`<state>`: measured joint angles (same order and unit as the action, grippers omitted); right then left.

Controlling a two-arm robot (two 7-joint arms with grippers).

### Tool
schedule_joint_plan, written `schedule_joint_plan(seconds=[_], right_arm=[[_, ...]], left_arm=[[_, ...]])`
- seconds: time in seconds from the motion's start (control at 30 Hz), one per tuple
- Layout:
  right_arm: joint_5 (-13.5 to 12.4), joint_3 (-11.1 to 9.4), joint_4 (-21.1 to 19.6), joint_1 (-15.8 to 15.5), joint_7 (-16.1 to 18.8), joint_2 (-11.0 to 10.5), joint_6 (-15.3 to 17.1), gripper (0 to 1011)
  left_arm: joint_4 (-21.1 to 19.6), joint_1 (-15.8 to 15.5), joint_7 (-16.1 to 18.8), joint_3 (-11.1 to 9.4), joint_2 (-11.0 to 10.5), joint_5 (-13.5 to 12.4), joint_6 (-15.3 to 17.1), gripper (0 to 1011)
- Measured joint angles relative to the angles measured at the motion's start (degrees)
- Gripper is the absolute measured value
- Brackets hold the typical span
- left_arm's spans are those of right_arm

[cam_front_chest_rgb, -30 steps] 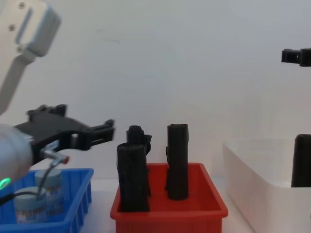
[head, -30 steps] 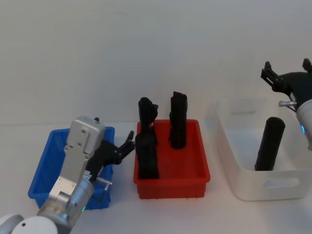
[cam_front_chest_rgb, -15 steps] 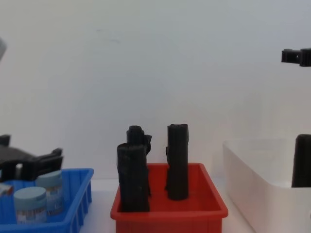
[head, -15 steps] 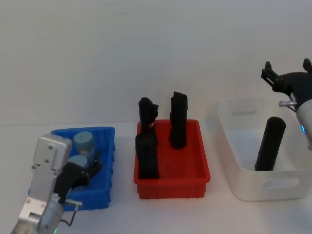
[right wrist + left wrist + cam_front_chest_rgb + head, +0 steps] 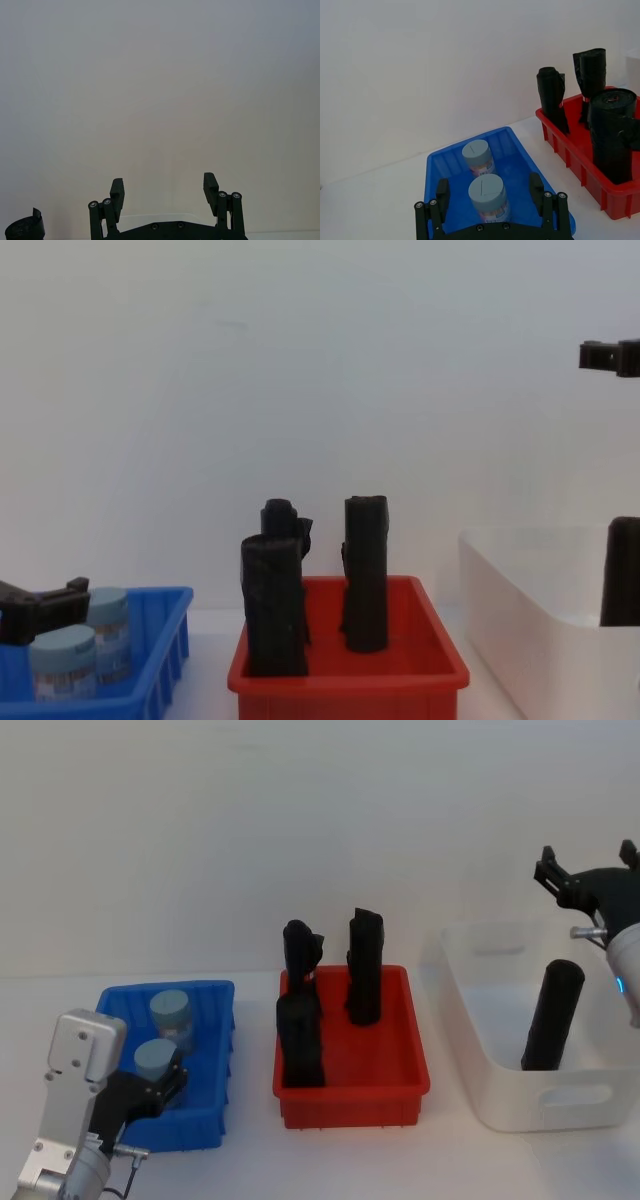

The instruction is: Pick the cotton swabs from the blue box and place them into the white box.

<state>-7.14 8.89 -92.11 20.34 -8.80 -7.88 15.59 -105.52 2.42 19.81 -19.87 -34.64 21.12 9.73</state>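
Note:
Two cotton swabs jars stand in the blue box (image 5: 205,1065): a far jar (image 5: 172,1014) and a near jar (image 5: 154,1059). My left gripper (image 5: 152,1092) is low at the box's near end, open. In the left wrist view its fingers (image 5: 442,192) stand either side of the near jar (image 5: 488,196), apart from it, with the far jar (image 5: 478,155) behind. The white box (image 5: 500,1095) at the right holds one black roll (image 5: 553,1015). My right gripper (image 5: 588,858) hangs open, high over the white box's far side, and holds nothing (image 5: 163,185).
A red box (image 5: 352,1095) with three upright black rolls (image 5: 364,966) sits between the blue and white boxes. A plain white wall rises close behind the table. Bare table lies in front of the boxes.
My left arm has drawn back and down from over the blue box, uncovering both jars; its open gripper now sits low at the near jar. The right arm has not moved.

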Motion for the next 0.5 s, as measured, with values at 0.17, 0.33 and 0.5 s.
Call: schedule_joint_plan(seconds=[0.17,0.33,0.5], right_arm=[[0.0,0.0,0.0,0.0,0.0,0.0,0.0,1001],[0.0,0.0,0.0,0.0,0.0,0.0,0.0,1001],[0.0,0.0,0.0,0.0,0.0,0.0,0.0,1001]], left_arm=[[1.03,-1.29,-2.43,0.16,0.63,-1.46,0.45,1003],[3.27,-3.64,-6.79,0.41,1.65,-3.19,2.18,1003],[5.88,-6.17,-10.98,0.61,2.74,-4.31,3.95,1003]])
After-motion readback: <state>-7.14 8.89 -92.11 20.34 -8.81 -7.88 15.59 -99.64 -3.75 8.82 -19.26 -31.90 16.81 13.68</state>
